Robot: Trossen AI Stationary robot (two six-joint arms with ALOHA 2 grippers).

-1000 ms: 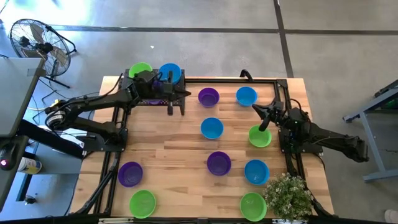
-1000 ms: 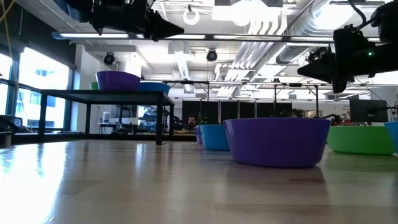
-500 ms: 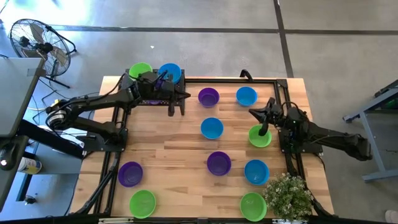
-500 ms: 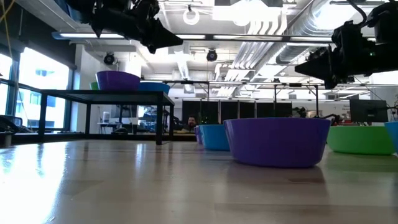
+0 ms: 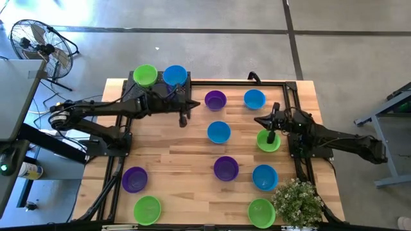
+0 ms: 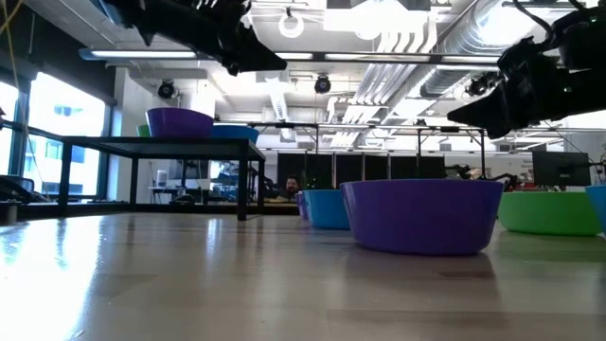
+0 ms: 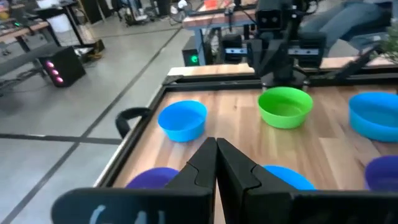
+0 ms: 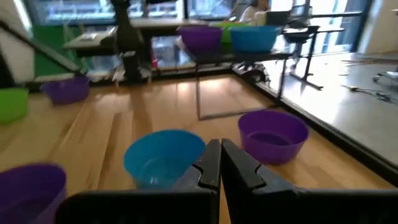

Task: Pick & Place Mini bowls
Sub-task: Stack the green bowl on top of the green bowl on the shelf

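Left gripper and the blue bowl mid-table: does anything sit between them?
No. In the high view, only bare wood separates the left gripper, shut and empty, from the blue bowl. The purple bowl sits off that line.

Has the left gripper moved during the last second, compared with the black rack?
Yes. In the high view, the left gripper has moved off the black rack toward the table's middle; it is shut and holds no bowl.

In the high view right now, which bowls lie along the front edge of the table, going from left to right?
Purple bowl → lime green bowl → purple bowl → lime green bowl → blue bowl. A small potted plant follows at the right corner.
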